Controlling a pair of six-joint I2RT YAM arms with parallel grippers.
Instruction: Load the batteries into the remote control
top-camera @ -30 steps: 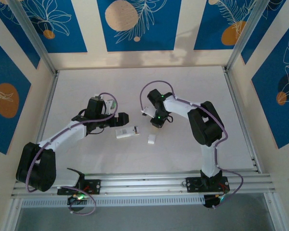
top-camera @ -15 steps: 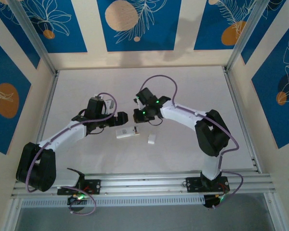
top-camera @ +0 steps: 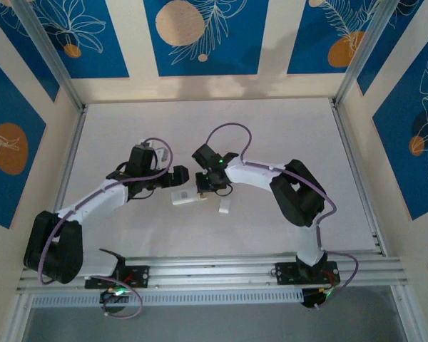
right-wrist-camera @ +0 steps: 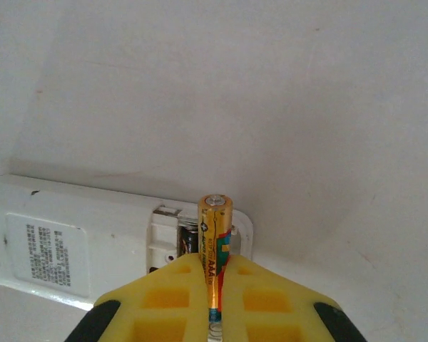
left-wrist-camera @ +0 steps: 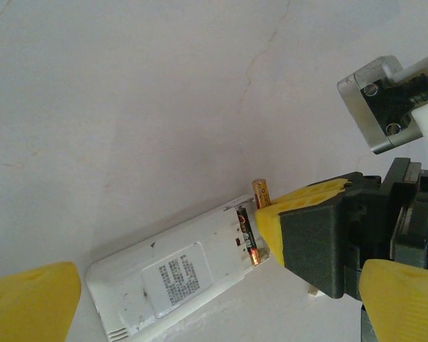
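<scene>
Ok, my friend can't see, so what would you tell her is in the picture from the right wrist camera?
The right gripper pinches a gold AAA battery between its yellow fingers, with the battery's tip right at the open battery slot at the end of a white remote. The remote lies label side up on a pale table.

From the right wrist I see nearly the whole battery (right-wrist-camera: 215,228); its lower part shows in the gap between the yellow pads (right-wrist-camera: 157,299) of the right gripper (right-wrist-camera: 214,274). Those pads and the battery also cover much of the open bay (right-wrist-camera: 172,239) in the remote (right-wrist-camera: 71,246), whose far end runs off the picture's left edge. From overhead, the battery is too small for me to make out.
</scene>
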